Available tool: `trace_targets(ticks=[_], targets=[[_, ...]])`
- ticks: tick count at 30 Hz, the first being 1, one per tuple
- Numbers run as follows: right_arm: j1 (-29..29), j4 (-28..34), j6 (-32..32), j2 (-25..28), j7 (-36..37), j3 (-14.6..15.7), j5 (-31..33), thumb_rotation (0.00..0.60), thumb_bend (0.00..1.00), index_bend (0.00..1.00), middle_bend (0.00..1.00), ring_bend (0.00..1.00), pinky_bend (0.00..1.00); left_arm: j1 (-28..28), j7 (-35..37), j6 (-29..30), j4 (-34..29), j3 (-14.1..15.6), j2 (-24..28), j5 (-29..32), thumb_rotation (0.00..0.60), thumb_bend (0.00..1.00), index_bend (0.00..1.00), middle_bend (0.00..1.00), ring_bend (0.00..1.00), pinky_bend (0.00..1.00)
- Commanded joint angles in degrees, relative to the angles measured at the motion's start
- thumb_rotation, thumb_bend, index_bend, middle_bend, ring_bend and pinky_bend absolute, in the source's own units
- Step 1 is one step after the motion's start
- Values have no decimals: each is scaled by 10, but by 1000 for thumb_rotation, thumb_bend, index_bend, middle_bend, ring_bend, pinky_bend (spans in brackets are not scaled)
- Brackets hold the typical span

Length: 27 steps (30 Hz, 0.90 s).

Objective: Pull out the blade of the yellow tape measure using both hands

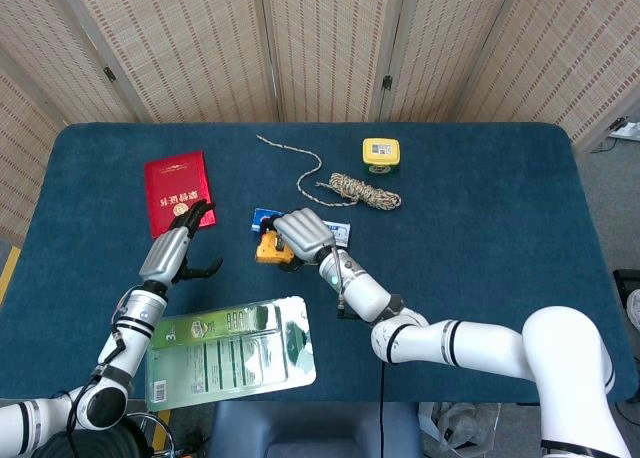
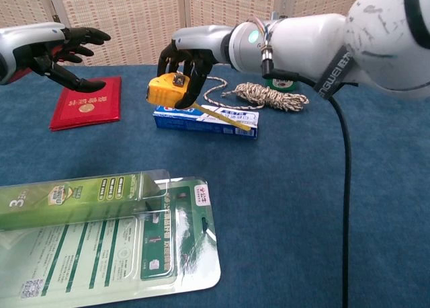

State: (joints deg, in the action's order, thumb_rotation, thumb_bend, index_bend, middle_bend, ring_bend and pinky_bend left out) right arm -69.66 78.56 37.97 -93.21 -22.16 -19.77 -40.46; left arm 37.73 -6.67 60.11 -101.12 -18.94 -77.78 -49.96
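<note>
My right hand (image 1: pixel 298 235) (image 2: pixel 183 60) grips the yellow tape measure (image 1: pixel 270 250) (image 2: pixel 165 89) and holds it in the air over the left end of the toothpaste box. A short length of yellow blade (image 2: pixel 225 118) trails from it to the right, across the box. My left hand (image 1: pixel 178 248) (image 2: pixel 64 52) is open, fingers spread, to the left of the tape measure and apart from it. In the chest view it hovers above the red booklet (image 2: pixel 86 102).
A blue and white toothpaste box (image 2: pixel 213 120) lies mid-table. Behind it are a coiled rope (image 1: pixel 358 190) and a small yellow-green case (image 1: pixel 380 153). The red booklet (image 1: pixel 179 193) lies at the left. A clear blister pack (image 1: pixel 230 351) sits at the near left edge.
</note>
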Motion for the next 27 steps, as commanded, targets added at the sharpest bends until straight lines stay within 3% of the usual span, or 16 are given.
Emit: trace_targets(ticks=[1, 12, 27], targets=[[-9, -32, -14, -19, 25, 0, -15, 600, 295, 536, 430, 363, 302, 6, -5, 12, 6, -5, -14, 10, 600, 375, 0, 0, 0, 7], [-24, -107, -44, -57, 110, -14, -81, 600, 295, 536, 429, 362, 302, 23, -34, 18, -6, -5, -27, 45, 600, 375, 0, 0, 0, 2], [-44, -153, -46, -87, 152, -19, -104, 600, 295, 536, 428, 361, 302, 43, -60, 35, -5, -8, -52, 74, 600, 375, 0, 0, 0, 0]])
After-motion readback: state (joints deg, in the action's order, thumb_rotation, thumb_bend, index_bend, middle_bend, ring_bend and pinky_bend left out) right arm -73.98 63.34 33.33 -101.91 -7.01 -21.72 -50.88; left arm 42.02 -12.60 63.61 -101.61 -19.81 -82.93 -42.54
